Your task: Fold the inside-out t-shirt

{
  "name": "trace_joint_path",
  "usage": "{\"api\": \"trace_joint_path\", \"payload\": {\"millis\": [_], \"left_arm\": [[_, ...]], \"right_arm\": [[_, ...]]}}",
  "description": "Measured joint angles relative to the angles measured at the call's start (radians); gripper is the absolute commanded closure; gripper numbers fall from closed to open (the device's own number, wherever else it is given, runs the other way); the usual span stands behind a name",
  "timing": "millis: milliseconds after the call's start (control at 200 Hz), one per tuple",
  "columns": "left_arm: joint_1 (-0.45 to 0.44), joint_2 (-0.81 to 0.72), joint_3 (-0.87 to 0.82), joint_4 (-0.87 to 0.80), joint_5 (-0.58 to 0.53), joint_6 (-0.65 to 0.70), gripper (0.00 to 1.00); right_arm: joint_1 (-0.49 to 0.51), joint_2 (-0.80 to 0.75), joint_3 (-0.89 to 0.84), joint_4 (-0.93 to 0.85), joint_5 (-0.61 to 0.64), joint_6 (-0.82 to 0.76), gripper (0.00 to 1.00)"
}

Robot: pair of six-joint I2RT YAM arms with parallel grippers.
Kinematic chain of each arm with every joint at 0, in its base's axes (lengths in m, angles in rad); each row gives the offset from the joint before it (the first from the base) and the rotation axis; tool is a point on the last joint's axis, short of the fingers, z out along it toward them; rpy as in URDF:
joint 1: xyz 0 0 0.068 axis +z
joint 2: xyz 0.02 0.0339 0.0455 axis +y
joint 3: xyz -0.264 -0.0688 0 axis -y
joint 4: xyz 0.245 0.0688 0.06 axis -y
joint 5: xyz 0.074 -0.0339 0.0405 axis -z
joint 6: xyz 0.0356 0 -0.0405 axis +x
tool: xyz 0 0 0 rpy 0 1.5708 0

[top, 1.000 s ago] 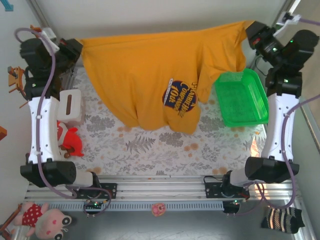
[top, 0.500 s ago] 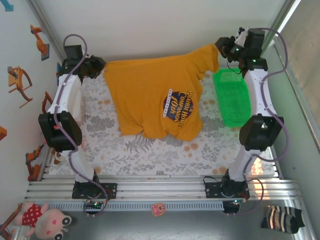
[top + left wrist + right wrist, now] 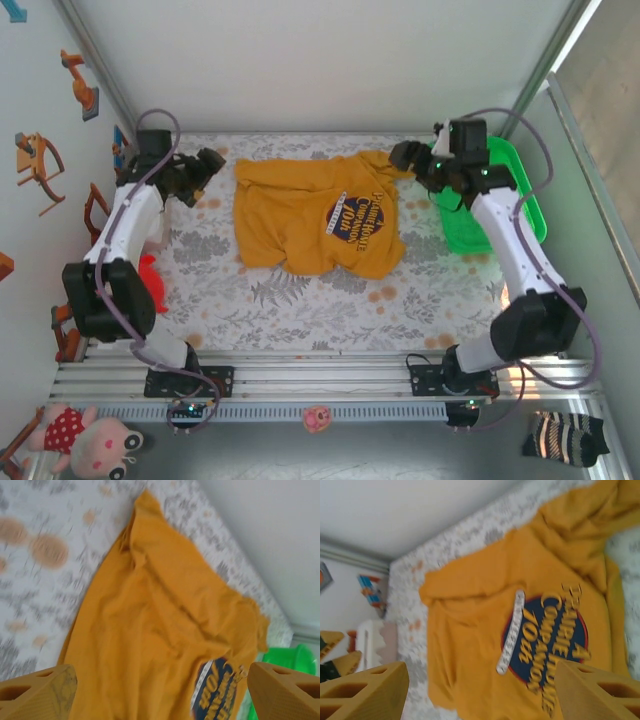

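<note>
Across the floral mat (image 3: 300, 300) the t-shirt (image 3: 315, 225) lies spread, print up, unfolded. My left pincer (image 3: 208, 163) and right pincer (image 3: 402, 156) gape wide, empty; every fold remains.

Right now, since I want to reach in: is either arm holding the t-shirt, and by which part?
Nothing is held. The t-shirt lies on the table; left gripper and right gripper both stand with jaws open.
</note>
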Motion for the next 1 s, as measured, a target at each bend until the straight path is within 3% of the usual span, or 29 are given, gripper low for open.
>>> {"api": "trace_joint_path", "payload": {"millis": [145,295,586,821,896,941,1001], "left_arm": [[-0.179,-0.169,-0.208,-0.075,-0.090,0.002,0.11],[-0.328,-0.183,-0.350,-0.127,-0.189,-0.010,0.09],[-0.348,-0.032,-0.391,-0.117,-0.278,-0.029,0.12],[-0.357,0.072,-0.351,-0.069,-0.297,-0.029,0.23],[-0.356,0.098,-0.339,-0.052,-0.301,-0.032,0.30],[-0.356,0.114,-0.333,-0.040,-0.304,-0.032,0.39],[-0.356,0.140,-0.322,-0.024,-0.308,-0.031,0.56]], "right_arm": [[0.171,-0.108,-0.259,-0.069,0.134,0.016,0.23],[0.262,-0.114,-0.446,-0.109,0.219,0.059,0.22],[0.298,-0.045,-0.514,-0.053,0.256,0.098,0.22],[0.298,0.056,-0.513,0.034,0.255,0.116,0.25],[0.298,0.081,-0.513,0.060,0.254,0.122,0.33],[0.298,0.092,-0.512,0.074,0.254,0.129,0.47],[0.298,0.108,-0.512,0.089,0.255,0.130,0.73]]}}
